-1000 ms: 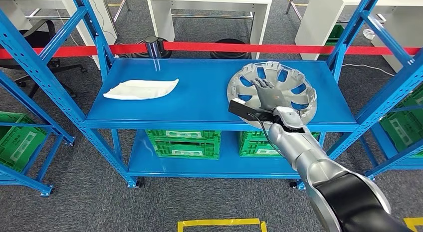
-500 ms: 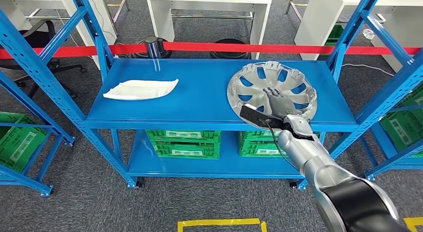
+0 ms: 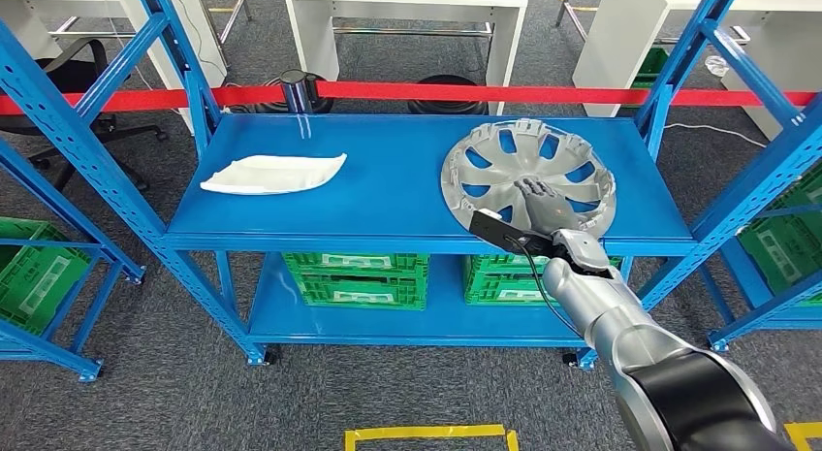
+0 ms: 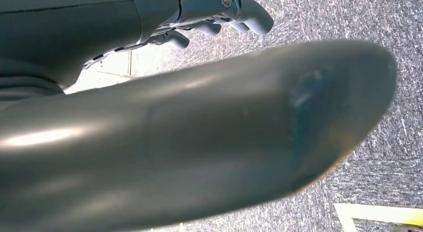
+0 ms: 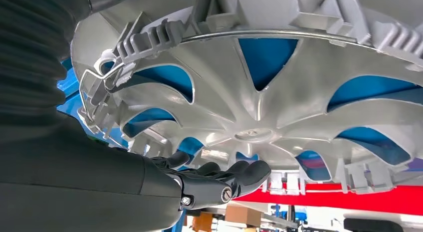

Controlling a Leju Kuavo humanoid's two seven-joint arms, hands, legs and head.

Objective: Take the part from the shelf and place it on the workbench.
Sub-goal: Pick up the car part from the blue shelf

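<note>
— What does the right arm (image 3: 620,325) look like?
— Silver forearm, glossy black upper section, a thin black cable along the wrist.
— And the right hand (image 3: 539,201)?
— Dark grey fingers (image 5: 234,178) with small silver screws, behind a grey ribbed cover (image 5: 30,47).

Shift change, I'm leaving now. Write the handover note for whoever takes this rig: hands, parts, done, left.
Right hand: reached into the silver wheel cover, fingers against its inner face; a firm grip cannot be confirmed.
Left hand: hangs over the carpet, fingers open, holding nothing.
Wheel cover lies on the right end of the blue shelf; a white part lies at the left end.
Done: reach to the cover.
Left: grip, lift, carry to the workbench, set down.
</note>
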